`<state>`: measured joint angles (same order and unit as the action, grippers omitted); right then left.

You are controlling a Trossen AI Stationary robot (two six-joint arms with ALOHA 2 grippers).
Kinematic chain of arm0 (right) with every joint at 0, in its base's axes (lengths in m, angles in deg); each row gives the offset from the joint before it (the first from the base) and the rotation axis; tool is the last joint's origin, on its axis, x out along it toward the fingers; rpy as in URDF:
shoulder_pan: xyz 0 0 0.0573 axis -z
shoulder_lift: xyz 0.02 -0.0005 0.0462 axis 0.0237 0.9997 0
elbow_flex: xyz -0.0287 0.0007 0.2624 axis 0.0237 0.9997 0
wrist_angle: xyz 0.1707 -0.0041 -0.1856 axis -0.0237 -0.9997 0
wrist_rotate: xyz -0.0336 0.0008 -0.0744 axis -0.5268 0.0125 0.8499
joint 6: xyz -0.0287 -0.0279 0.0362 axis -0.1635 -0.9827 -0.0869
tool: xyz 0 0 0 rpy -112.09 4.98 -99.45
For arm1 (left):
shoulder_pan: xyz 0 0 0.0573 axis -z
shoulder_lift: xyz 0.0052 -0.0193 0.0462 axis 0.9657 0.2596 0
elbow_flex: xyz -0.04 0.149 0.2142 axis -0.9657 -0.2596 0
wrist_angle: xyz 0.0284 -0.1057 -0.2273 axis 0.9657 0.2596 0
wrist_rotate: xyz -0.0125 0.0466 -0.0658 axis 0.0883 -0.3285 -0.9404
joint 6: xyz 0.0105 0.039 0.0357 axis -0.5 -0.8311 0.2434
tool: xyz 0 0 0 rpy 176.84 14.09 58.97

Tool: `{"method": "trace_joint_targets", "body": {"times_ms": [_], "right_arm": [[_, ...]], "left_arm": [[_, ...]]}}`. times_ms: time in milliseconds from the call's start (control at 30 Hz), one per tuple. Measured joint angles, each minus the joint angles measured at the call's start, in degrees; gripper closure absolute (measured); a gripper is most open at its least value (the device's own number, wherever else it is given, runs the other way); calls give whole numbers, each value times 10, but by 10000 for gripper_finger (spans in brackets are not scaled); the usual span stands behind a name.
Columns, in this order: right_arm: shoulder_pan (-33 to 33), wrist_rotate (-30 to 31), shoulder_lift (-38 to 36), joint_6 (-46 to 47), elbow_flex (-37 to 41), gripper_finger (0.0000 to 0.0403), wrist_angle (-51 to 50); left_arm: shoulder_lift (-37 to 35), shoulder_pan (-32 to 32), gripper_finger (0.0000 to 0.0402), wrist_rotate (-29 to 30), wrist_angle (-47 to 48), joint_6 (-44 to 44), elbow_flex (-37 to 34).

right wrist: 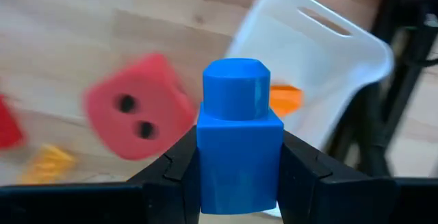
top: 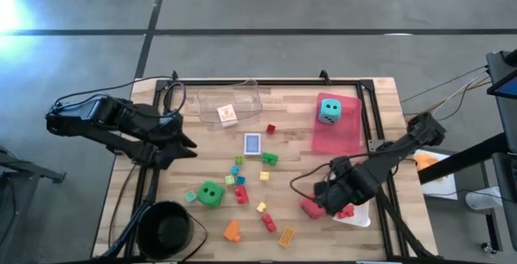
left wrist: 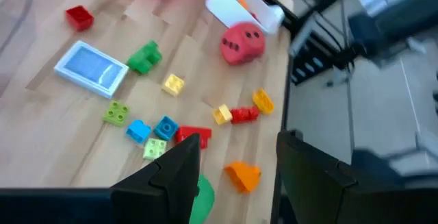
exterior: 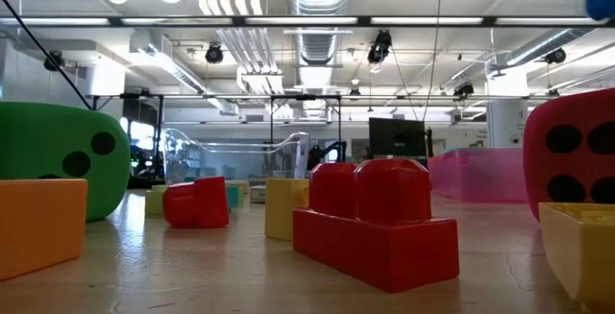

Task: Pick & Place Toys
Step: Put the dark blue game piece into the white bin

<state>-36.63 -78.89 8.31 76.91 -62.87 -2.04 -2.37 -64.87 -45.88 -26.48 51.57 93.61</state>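
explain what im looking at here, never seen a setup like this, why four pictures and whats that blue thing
It is a robot with two dark arms at a wooden table, filmed four ways: from above, from table height, and from a camera on each wrist. The blue thing is a blue brick, pinched in the right gripper above the white tray, beside the red die. The left gripper is open and empty at the table's left edge. Small bricks, a green die and a blue card box lie scattered; a teal die sits in the pink tray.
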Motion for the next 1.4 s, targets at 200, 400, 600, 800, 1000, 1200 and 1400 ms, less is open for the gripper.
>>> {"method": "trace_joint_targets", "body": {"times_ms": [200, 400, 600, 800, 1000, 1200, 1400], "right_arm": [[-27, -25, -40, -28, 91, 280, 52], [-55, -8, -66, -34, 190, 280, 158], [-59, 5, -70, -63, 253, 280, 245], [-58, 1, -69, -51, 307, 280, 253], [-51, 1, -73, 7, 337, 280, 251], [-41, -1, -73, 24, 345, 280, 257], [-8, 1, -73, 21, 362, 280, 267]], "left_arm": [[31, -24, 205, 5, -23, 40, 0], [47, -43, 205, 12, -37, 81, 0], [42, -45, 205, 75, -37, 153, 0], [42, -45, 205, 98, -36, 236, 0], [44, -46, 205, 110, -48, 256, 0], [45, -46, 205, 110, -49, 257, 0], [45, -45, 205, 110, -49, 255, 0]]}}
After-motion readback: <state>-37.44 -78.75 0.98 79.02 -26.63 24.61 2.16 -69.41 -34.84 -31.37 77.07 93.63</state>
